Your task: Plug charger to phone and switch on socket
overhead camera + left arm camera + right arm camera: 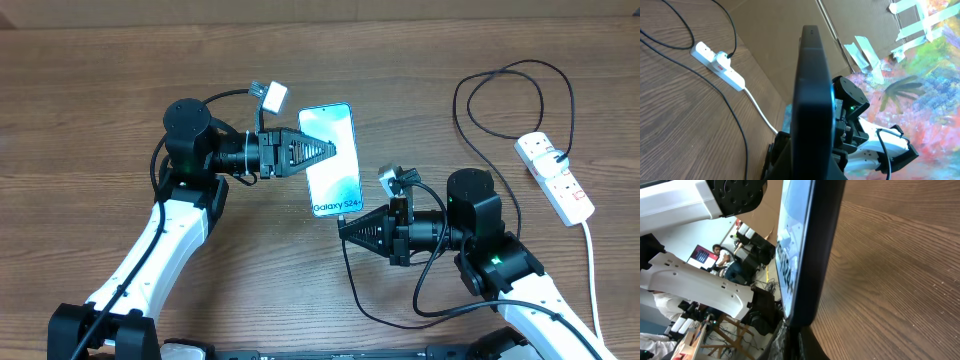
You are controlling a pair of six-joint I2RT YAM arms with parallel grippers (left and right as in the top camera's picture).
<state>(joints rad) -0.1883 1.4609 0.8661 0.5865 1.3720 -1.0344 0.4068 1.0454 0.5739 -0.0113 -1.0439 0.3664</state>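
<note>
We see the left gripper [330,149] clamped on the phone [332,165] by its side, mid table [100,80], screen up. The right gripper [343,224] sits at the phone's bottom edge by the charger [349,280] — it is closed on the charger. The socket [556,178] lies far right.

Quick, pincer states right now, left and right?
Left pincer: closed on the phone.
Right pincer: closed on the charger, at the phone's lower end.
</note>
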